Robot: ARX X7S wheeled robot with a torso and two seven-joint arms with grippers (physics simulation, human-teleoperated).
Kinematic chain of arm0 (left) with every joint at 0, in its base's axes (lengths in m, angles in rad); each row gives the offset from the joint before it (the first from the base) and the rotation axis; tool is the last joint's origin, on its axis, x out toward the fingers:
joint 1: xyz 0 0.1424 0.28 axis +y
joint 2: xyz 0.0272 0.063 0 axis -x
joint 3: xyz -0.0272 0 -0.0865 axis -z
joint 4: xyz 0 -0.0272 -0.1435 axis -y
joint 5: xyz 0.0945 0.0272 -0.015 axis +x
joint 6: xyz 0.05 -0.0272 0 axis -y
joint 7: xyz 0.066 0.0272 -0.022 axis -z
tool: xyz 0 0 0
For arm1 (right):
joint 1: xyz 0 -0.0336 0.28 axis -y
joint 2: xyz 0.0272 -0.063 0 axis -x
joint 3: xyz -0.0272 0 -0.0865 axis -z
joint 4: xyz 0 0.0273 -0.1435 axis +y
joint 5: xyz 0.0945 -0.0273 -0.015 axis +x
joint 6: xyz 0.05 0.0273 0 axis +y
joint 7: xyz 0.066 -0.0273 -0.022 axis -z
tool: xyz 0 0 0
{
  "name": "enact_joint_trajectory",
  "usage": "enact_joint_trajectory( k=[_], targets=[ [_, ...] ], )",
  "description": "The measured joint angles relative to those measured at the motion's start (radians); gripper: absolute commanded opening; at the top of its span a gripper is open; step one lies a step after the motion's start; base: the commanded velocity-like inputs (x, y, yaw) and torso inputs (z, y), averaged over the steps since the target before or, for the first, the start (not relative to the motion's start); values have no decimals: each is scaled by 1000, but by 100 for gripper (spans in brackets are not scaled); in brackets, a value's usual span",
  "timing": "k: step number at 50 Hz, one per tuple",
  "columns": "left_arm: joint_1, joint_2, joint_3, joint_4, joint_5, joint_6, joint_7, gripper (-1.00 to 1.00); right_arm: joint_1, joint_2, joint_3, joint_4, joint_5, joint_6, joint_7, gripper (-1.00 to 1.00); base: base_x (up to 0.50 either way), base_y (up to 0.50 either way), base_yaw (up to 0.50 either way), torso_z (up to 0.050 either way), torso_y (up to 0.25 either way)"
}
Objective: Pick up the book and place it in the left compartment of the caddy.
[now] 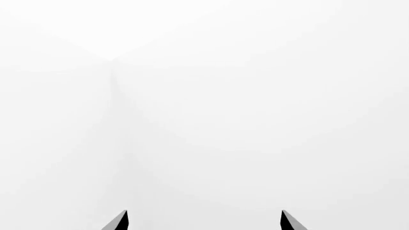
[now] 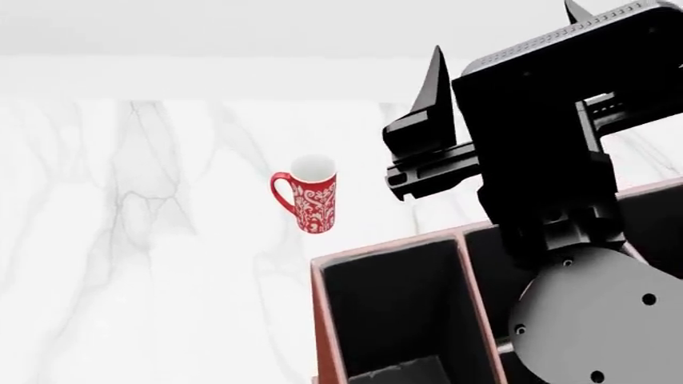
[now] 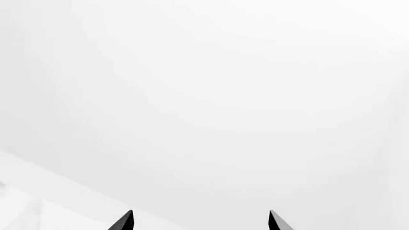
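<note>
- The marble table (image 2: 128, 240) fills the head view from 7 to 11 o'clock, white with grey veins, ending at a pale wall along the top.
- The red mug (image 2: 309, 196) stands upright near the centre, its handle toward 9 o'clock, well apart from everything else.
- The caddy (image 2: 320, 320) sits at 5 o'clock; the left compartment (image 2: 389, 308) shows a black lining, and a dark slab at its lowest visible edge may be the book (image 2: 404, 372), though too little shows to be sure.
- The right gripper (image 2: 501, 36) rises at 1 o'clock, fingers pointing up and spread wide, nothing between them; the arm (image 2: 555, 208) hides the caddy's sections right of the divider.
- The left gripper (image 1: 204, 220) shows only in its wrist view, two tips apart and bare against blank white.
- The right wrist view shows likewise parted tips against white.
</note>
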Motion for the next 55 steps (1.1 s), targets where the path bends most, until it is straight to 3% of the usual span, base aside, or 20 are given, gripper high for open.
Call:
enact_joint_trajectory(
  k=[22,32,55],
  targets=[
    [-2,1,-2,0,2,0,-2,100,-15,-25,-16,6,-9,1,-11,100,0,0,0,49,0],
    [-5,1,-3,0,7,-2,-15,100,-25,-36,-31,-5,-18,-11,-44,100,0,0,0,0,0],
    [12,1,-22,0,-29,25,-26,100,-71,-83,-94,-87,88,-92,-357,100,0,0,0,0,0]
  ],
)
